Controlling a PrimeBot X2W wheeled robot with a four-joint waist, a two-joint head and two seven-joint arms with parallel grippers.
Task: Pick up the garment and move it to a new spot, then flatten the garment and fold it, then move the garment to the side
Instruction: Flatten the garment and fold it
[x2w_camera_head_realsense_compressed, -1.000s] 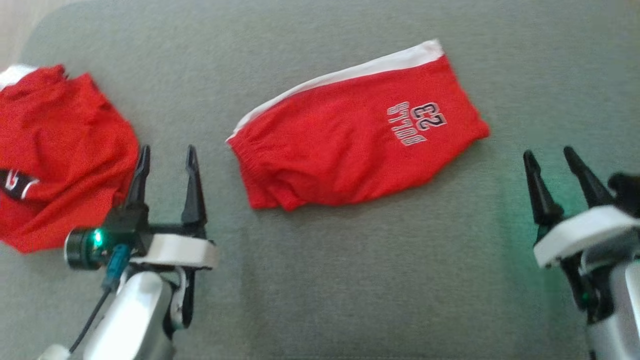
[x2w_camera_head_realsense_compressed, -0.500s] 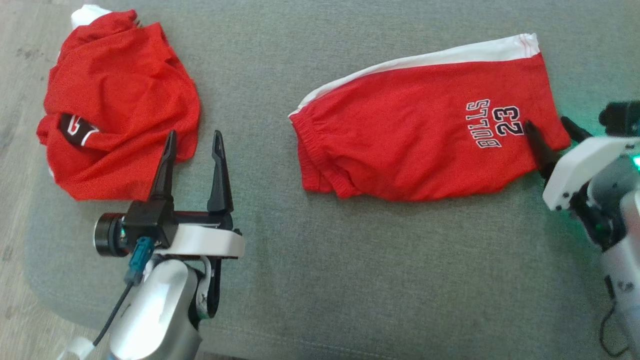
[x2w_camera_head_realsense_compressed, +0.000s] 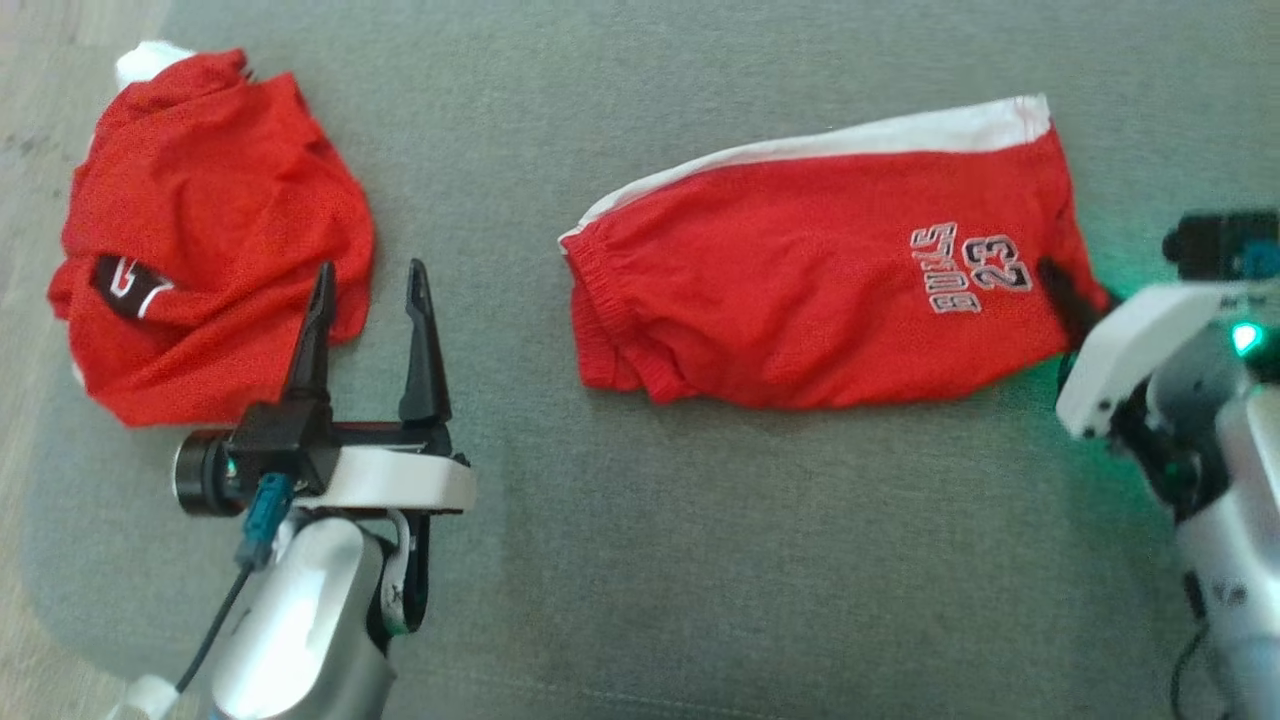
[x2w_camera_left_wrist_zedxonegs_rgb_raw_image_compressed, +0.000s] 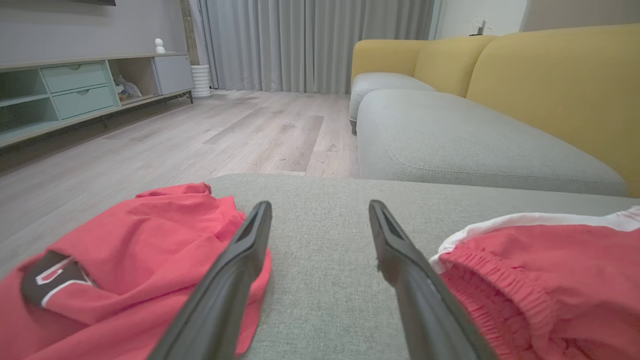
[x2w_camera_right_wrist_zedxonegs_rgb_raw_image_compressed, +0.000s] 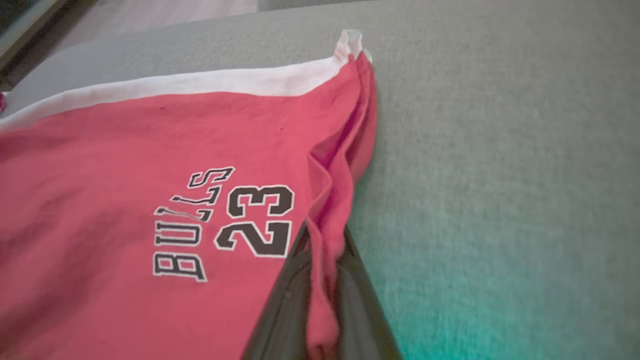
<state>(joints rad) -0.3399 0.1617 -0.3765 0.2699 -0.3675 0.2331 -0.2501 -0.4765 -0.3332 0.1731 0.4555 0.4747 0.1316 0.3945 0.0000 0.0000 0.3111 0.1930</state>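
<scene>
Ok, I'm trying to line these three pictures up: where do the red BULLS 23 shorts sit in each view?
Head view: shorts lie right of centre on the grey cushion, with the leg hem at the right tool.
Left wrist view: shorts at the lower right, elastic waistband nearest.
Right wrist view: shorts across the left and centre, with the hem pinched in the right tool.
Shared landmark: the white side stripe.
</scene>
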